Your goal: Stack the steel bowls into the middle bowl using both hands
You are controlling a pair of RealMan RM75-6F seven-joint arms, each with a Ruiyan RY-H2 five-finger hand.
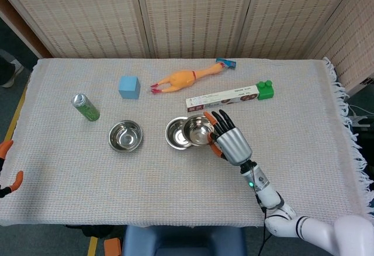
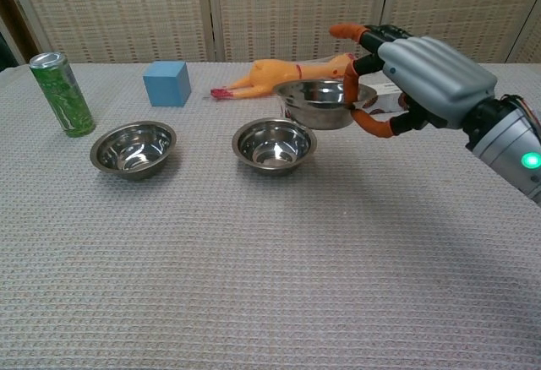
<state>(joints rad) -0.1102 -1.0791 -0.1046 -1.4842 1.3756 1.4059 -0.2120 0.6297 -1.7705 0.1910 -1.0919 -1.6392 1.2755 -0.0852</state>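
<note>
Chest view makes it obvious the right hand (image 2: pixel 423 78) has a steel bowl (image 2: pixel 319 104) lifted clear off the surface (image 2: pixel 254 285), hanging up at about 1 o'clock from the middle bowl (image 2: pixel 274 144); from the head view the same bowl (image 1: pixel 197 130) just looks like it overlaps the middle bowl's (image 1: pixel 177 134) right rim, so you can't judge height there. Head view does catch the left hand (image 1: pixel 7 168), only a bit of orange fingertips at the far 9 o'clock edge, can't tell how its fingers sit. Right fingers (image 2: pixel 348 30) are pinching the bowl's rim, thumb down the near side, the rest fanned out over the top. The held bowl sits mouth-up, roughly level. Left bowl (image 2: pixel 133 148) rests at 9 o'clock of the middle one, also mouth-up.
</note>
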